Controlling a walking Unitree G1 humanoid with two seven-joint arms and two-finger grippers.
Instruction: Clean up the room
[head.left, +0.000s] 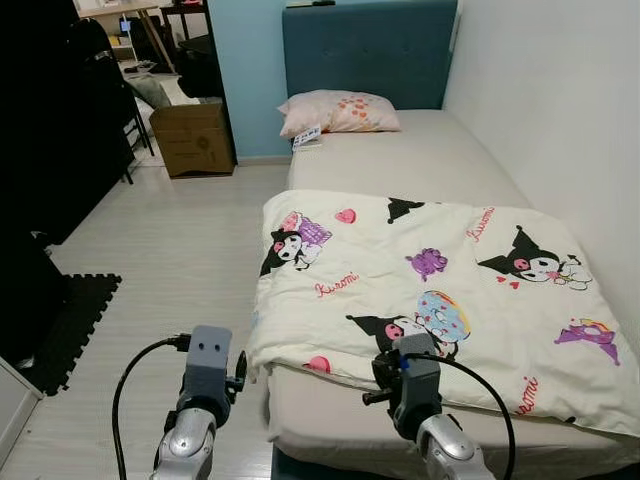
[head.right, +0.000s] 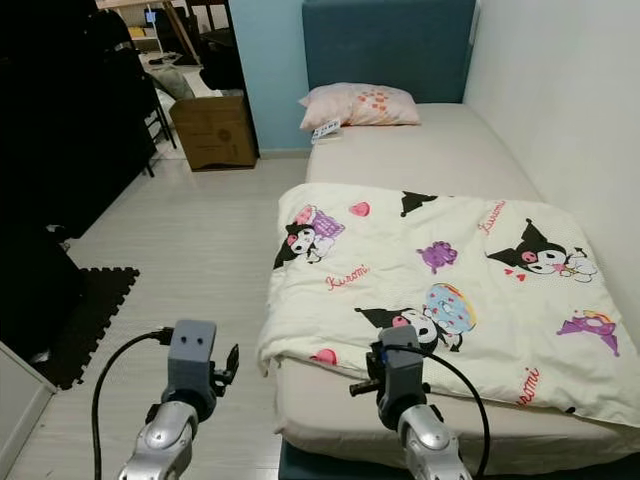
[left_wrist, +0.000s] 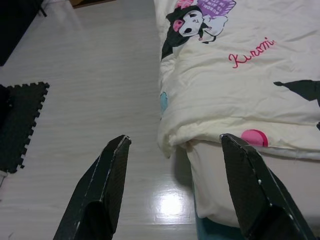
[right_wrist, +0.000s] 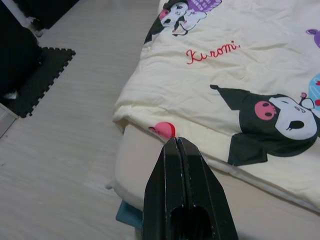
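The blanket (head.left: 440, 290), cream with cartoon prints, lies spread on the lower half of the bed (head.left: 420, 160), and its left edge hangs a little over the side of the mattress. Its near left corner (left_wrist: 170, 142) is rounded and folded under, at the top edge of the mattress. Further up the bed a pink pillow (head.left: 338, 112) leans at the blue headboard (head.left: 368, 45), with a small paper thing beside it that I cannot identify. The left gripper (left_wrist: 172, 150) is held high over the floor, beside the bed's near left corner; its two black fingers (left_wrist: 107, 185) are spread wide and hold nothing. The right gripper (right_wrist: 176, 142) is above the near edge of the mattress, its fingers pressed together and empty, the tips pointing at the blanket's hem near a pink spot. To the left of the bed the pale wooden floor is wide and open up to a cardboard box (head.left: 193, 138) by the wall. A dark foam mat (head.left: 70, 325) lies at the left, near black furniture.
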